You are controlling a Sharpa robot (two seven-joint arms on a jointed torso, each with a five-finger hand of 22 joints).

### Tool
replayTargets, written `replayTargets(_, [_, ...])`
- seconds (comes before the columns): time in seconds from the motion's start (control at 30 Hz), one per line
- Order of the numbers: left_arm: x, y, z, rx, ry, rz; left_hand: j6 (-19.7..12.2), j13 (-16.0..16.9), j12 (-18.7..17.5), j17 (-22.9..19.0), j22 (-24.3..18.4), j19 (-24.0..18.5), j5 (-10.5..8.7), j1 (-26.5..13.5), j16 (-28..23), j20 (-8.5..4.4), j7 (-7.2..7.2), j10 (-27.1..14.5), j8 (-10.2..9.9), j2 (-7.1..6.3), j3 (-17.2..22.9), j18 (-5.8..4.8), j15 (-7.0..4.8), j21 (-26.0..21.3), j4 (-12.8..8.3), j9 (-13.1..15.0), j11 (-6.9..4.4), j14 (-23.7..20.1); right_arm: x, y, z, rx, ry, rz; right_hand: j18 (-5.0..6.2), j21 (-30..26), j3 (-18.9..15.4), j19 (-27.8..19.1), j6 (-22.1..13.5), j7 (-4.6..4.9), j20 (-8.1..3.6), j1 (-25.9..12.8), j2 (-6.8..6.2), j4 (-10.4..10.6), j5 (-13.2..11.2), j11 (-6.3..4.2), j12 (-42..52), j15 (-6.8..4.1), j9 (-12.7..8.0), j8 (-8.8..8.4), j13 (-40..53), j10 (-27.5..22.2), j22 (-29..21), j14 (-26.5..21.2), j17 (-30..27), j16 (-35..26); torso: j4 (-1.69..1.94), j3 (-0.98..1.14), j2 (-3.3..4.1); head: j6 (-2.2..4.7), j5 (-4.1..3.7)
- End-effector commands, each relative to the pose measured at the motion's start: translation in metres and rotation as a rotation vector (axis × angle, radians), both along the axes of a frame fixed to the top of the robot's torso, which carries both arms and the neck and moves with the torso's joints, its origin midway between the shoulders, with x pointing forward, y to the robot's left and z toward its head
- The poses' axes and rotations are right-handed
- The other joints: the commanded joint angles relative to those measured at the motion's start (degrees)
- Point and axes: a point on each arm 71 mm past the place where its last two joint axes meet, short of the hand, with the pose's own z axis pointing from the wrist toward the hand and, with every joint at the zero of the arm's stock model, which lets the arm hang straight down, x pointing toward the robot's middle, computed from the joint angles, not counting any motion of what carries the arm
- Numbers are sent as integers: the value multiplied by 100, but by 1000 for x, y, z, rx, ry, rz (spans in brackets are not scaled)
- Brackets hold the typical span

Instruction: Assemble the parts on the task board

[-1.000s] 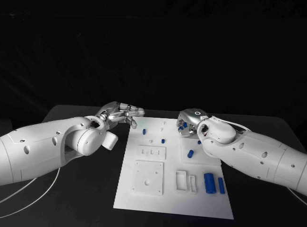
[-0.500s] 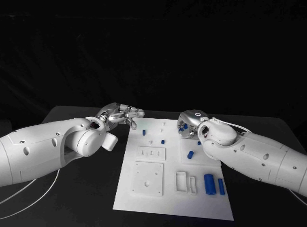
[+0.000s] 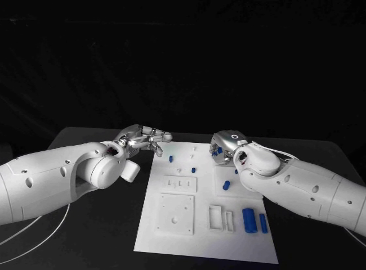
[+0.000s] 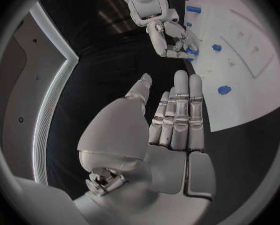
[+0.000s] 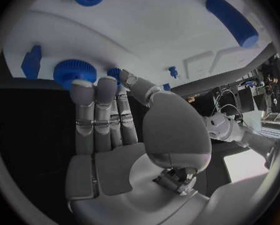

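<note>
R hand (image 3: pixel 224 151) at board (image 3: pixel 201 241) far edge, fingertips on blue gear (image 5: pixel 74 72), grip unclear. L hand (image 3: pixel 144 137) open, empty. Next: secure gear, seat it.

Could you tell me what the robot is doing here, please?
It is assembling blue parts on a white board. The right robot hand is at the board's far right corner, fingertips at a blue gear; whether it grips it is unclear. The left robot hand hovers open beside the far left corner, holding nothing. Other blue parts lie on the board.
</note>
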Motion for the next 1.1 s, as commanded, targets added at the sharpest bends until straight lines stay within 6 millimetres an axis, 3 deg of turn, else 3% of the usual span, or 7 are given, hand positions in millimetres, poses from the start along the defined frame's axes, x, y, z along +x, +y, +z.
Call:
replayTargets(0.03, [-2, -4, 1, -27, 20, -1, -41, 5, 16, -5, -6, -21, -31, 1, 5, 22, -5, -29, 24, -23, -7, 107, 11, 8, 27, 9, -17, -33, -1, -1, 6, 10, -54, -20, -5, -1, 29, 3, 43, -9, -25, 42, 9, 9, -15, -219, 20, -32, 22, 2, 309, 347, 66, 16, 15, -30, 6, -16, -3, 27, 3])
replayTargets(0.1, [-3, -6, 1, -31, 24, -4, -41, 5, 14, -5, -7, -21, -32, -2, 6, 21, -5, -31, 23, -27, -12, 107, 12, 9, 27, 8, -16, -35, -1, -1, 9, 16, -61, -22, -5, -13, 34, 10, 49, -11, -29, 40, 4, 8, -17, -222, 18, -35, 29, 1, 316, 354, 99, 18, 20, -31, 6, -23, -2, 37, -7])
replayTargets(0.33, [-3, -6, 2, -35, 24, -1, -42, 5, 15, -5, -12, -22, -31, -6, 8, 22, -5, -30, 23, -41, -16, 106, 12, 11, 31, 8, -16, -36, -1, 5, 16, 41, -85, -12, -8, -87, 45, 46, 66, -16, -35, 48, -4, 13, -18, -225, 18, -40, 42, 1, 319, 365, 238, 18, 38, -37, 3, -6, 10, 74, 10])
replayTargets(0.5, [-3, -6, 3, -34, 21, 0, -42, 5, 15, -5, -12, -22, -31, -6, 8, 22, -5, -30, 23, -41, -16, 106, 12, 11, 31, 8, -16, -36, 0, 13, 19, 57, -99, -1, -8, -147, 53, 62, 71, -17, -33, 50, -9, 20, -18, -225, 17, -41, 39, 1, 309, 369, 306, 21, 40, -43, 28, -12, 9, 84, 23])
replayTargets(0.67, [-2, -7, 3, -32, 16, -1, -42, 5, 15, -5, -12, -22, -31, -6, 8, 22, -5, -30, 23, -41, -16, 106, 12, 11, 31, 8, -16, -36, 2, 23, 20, 69, -112, 11, -7, -170, 60, 73, 71, -19, -34, 51, -10, 21, -14, -225, 18, -42, 37, 1, 302, 371, 345, 20, 42, -44, 27, -7, 16, 120, 72])
replayTargets(0.83, [-3, -10, 4, -34, 13, -8, -41, 5, 16, -8, -22, -22, -42, -27, 8, 23, -5, -30, 23, -67, -20, 105, 15, 13, 50, 8, -15, -37, 3, 31, 20, 76, -126, 20, -7, -170, 60, 73, 71, -19, -34, 51, -10, 21, -14, -225, 18, -42, 37, 1, 302, 371, 345, 20, 42, -44, 91, -29, 50, 145, 61])
replayTargets(1.1, [-4, -12, 7, -36, 8, -14, -40, 5, 16, -9, -31, -19, -57, -32, 11, 24, -6, -29, 24, -94, -1, 106, 15, 15, 81, 9, -16, -35, 7, 42, 19, 86, -142, 24, -5, -271, 83, 119, 80, -21, -39, 51, -17, 12, -11, -225, 18, -47, 32, 0, 294, 380, 489, 21, 48, -38, 112, -55, 89, 203, 67])
